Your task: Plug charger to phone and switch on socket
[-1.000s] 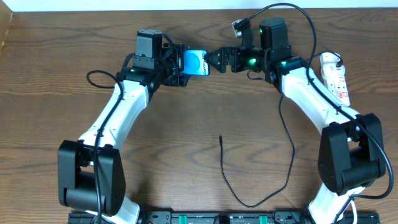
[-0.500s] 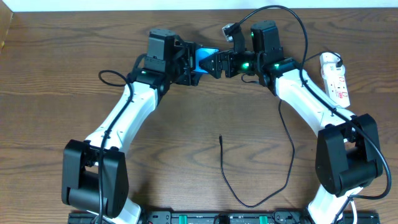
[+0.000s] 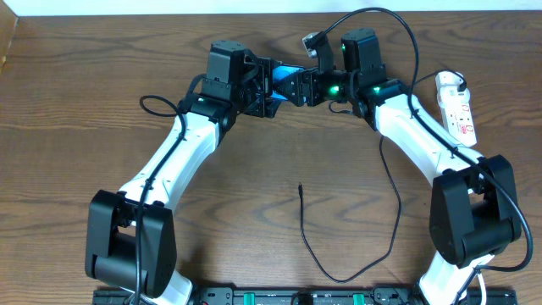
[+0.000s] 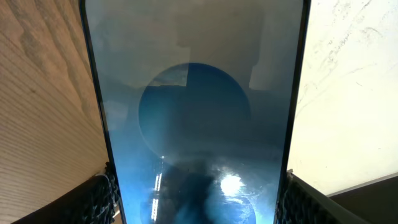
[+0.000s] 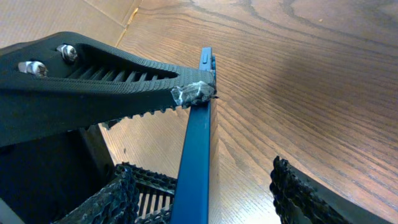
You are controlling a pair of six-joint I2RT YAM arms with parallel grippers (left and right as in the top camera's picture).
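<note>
The phone (image 3: 279, 75), blue-screened, is held off the table at the back centre by my left gripper (image 3: 266, 88), shut on its side edges. It fills the left wrist view (image 4: 196, 112), with my left gripper (image 4: 196, 202) clamping its lower end. My right gripper (image 3: 294, 87) is open, and the phone's edge (image 5: 198, 143) stands between its jaws (image 5: 205, 183), close to the left jaw. The charger (image 3: 339, 278) lies loose on the table, its connector tip (image 3: 301, 188) at the centre. The socket (image 3: 457, 108) lies at the far right.
The charger cable loops from the table centre toward the front edge and back up along the right arm (image 3: 423, 135). The wooden table (image 3: 85, 127) stretches out to the left. The left arm (image 3: 169, 161) crosses the left middle.
My left gripper has carried the phone to the right and my right gripper has shifted left, so the phone now stands between the right jaws. The charger and the socket have not moved.
</note>
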